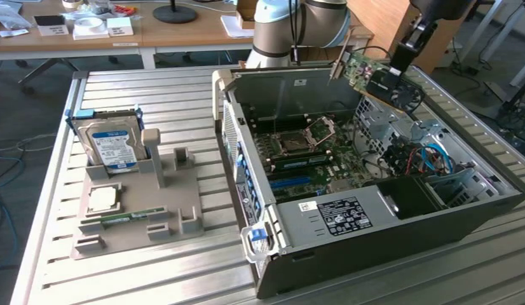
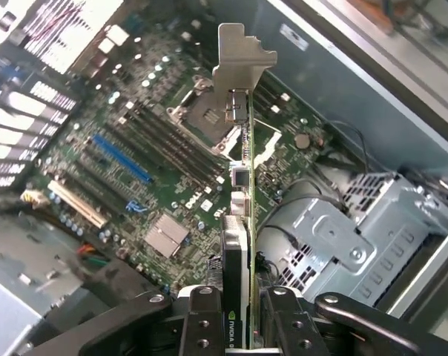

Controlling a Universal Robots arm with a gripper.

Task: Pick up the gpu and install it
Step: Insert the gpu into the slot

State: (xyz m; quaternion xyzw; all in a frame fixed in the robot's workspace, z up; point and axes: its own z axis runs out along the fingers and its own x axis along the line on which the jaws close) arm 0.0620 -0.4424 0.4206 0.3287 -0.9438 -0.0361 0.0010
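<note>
On my slatted metal table (image 1: 161,276), the exterior view's left has a hard drive (image 1: 110,145) standing in a grey fixture (image 1: 135,219), with a wooden desk (image 1: 76,39) behind. Rightward sits the open computer case (image 1: 373,251). Above its far corner my gripper (image 2: 239,317) is clamped on the gpu (image 1: 364,68), held aloft.

Open computer case (image 1: 389,251), hard drive (image 1: 110,145), grey fixture (image 1: 137,194), slatted table (image 1: 152,95)

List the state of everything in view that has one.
gpu: in the air above the open case, clamped, not seated.
end effector: shut on gpu.
computer case: lying on its side, panel off.
hard drive: upright in the grey holder.
RAM stick: standing on its long edge in the holder.
</note>
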